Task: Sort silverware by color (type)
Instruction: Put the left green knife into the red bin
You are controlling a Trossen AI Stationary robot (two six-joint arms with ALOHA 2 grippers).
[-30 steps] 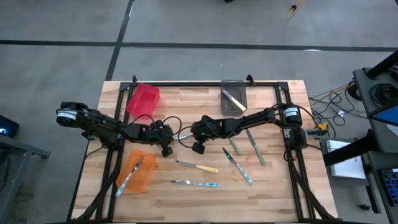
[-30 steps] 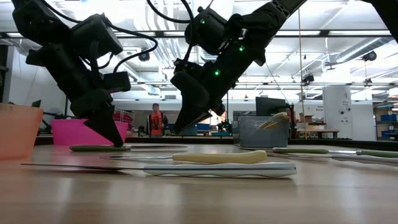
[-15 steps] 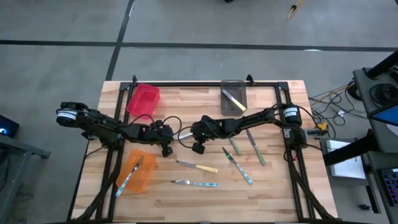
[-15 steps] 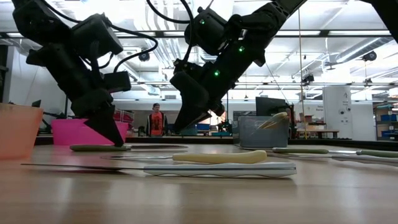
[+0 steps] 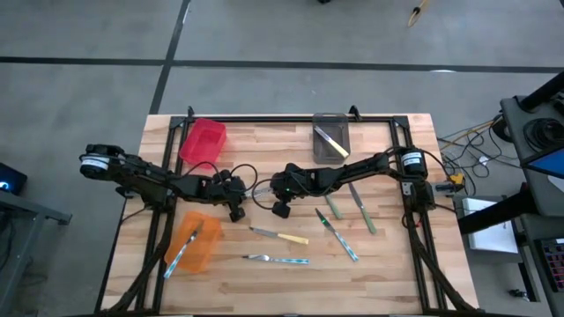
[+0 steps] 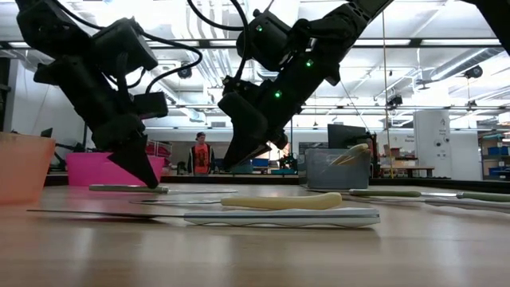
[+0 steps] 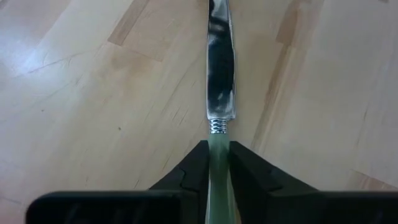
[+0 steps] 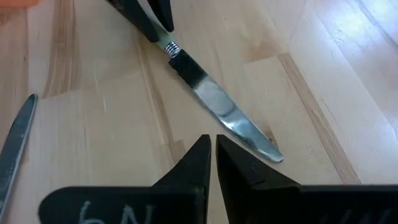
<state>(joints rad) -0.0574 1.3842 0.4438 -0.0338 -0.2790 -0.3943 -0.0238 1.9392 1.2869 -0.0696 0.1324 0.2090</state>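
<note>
A knife with a green handle and a silver blade (image 7: 221, 93) lies on the wooden table between my two grippers. It also shows in the right wrist view (image 8: 217, 109). My left gripper (image 5: 244, 194) is shut on its handle, with its fingertips down at the table (image 6: 147, 177). My right gripper (image 5: 267, 187) hangs just above the table near the blade's tip. Its fingers (image 8: 211, 152) are shut and empty. My left gripper pinches the green handle (image 7: 218, 155) between its two fingers, close to the ribbed collar where the blade starts. The fingers slant down from the table's left side, in line with the knife. The knife lies on the table, its blade pointing away toward my right gripper.
A red bin (image 5: 203, 141) stands at the far left. An orange bin (image 5: 194, 242) holds a light-blue knife at the near left. A grey bin (image 5: 331, 136) holds a yellow knife at the far middle. Yellow (image 5: 282, 236), light-blue (image 5: 278, 260) and green (image 5: 363, 211) knives lie to the right.
</note>
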